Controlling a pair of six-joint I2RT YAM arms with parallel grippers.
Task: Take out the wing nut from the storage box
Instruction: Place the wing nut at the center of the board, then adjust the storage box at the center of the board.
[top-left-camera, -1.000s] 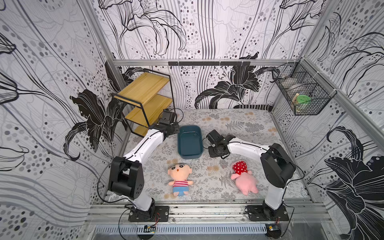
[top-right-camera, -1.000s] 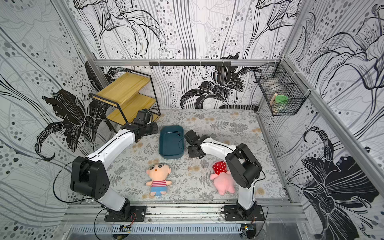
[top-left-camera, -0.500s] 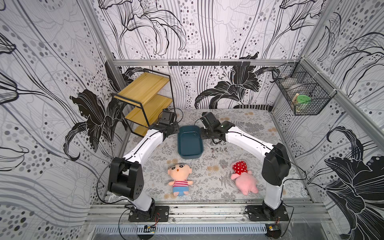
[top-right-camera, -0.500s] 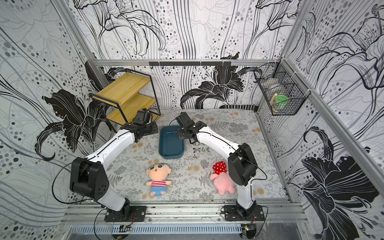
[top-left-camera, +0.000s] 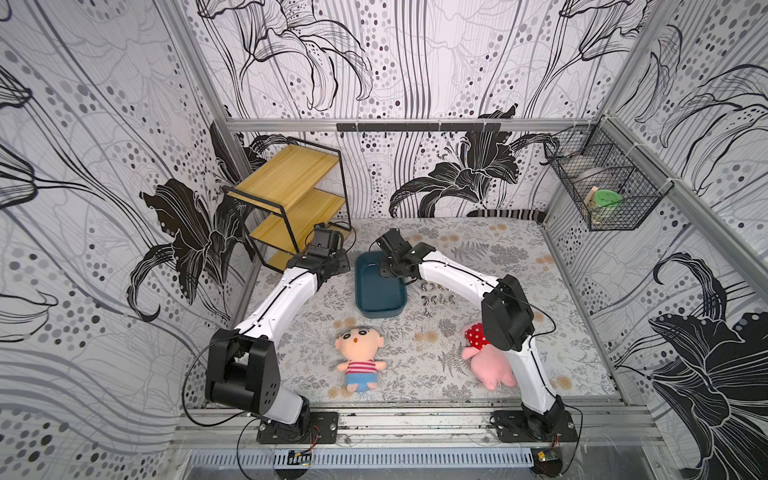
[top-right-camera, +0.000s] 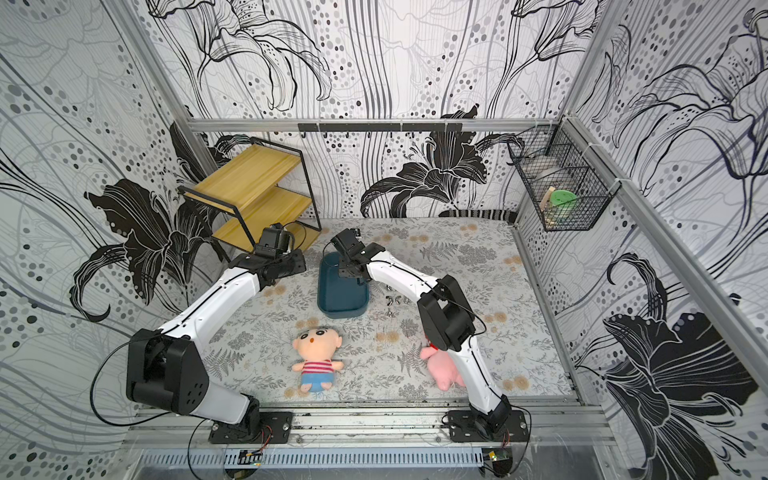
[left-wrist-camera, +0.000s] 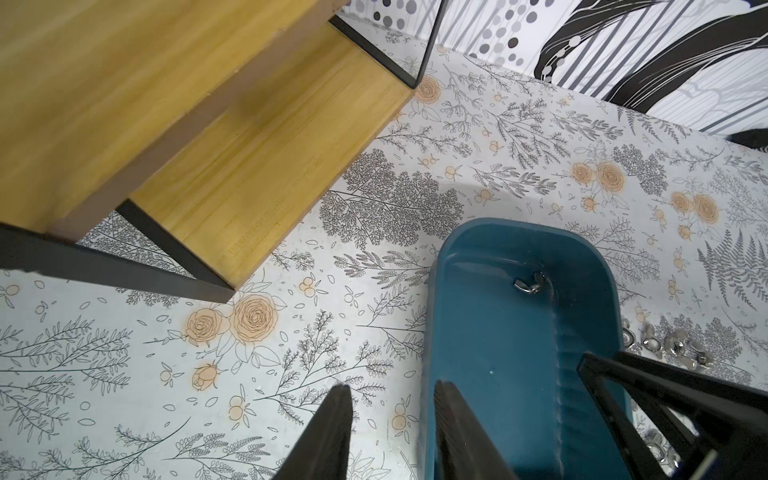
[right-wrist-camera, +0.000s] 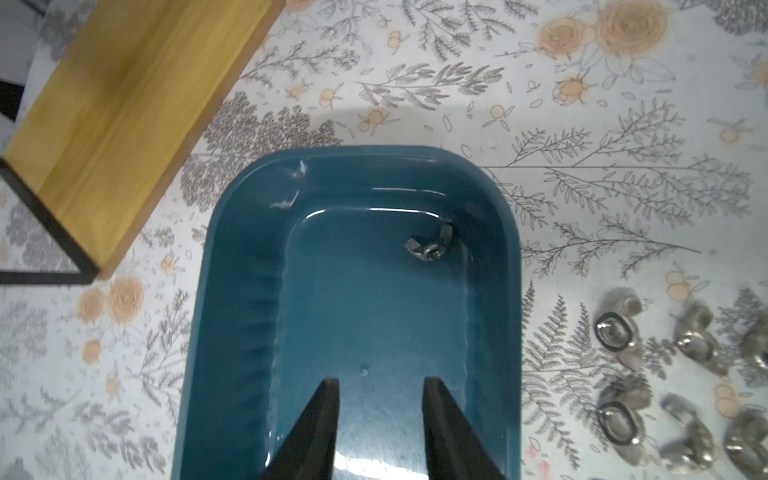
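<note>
**One nut (right-wrist-camera: 430, 247) in the far corner of the box (right-wrist-camera: 232, 332), both hands at the box**

The box stands on the counter (top-left-camera: 498, 270) toward its back-left corner, just beside the shelf (top-left-camera: 291, 183). The nut lies on the floor of the box. It is in the corner that faces the back edge and the right edge of the counter, very near the wall. The loose nuts (right-wrist-camera: 623, 332) lie in a group on the counter beside the right wall of the box. I judge these are already taken out, so this one is the last.

The right hand (right-wrist-camera: 380, 386) hovers above the inside of the box. Its fingers are apart, with nothing between them, and they point along the box toward the nut, which I take as the approach for the pick. The left hand (left-wrist-camera: 392, 395) is at the left long wall, with one finger outside and one over the inside. Bare counter shows in the gap, so it is apart and not clamped. Probably it waits there to steady the box, because a nut in a corner is easy to push and the light box can slide.

Both top views give the whole arrangement, but there the right hand covers that corner and the nut is hidden. Only the wrist views show the nut and the gaps between the fingers. The right wrist view shows its two wings most clearly.
</note>
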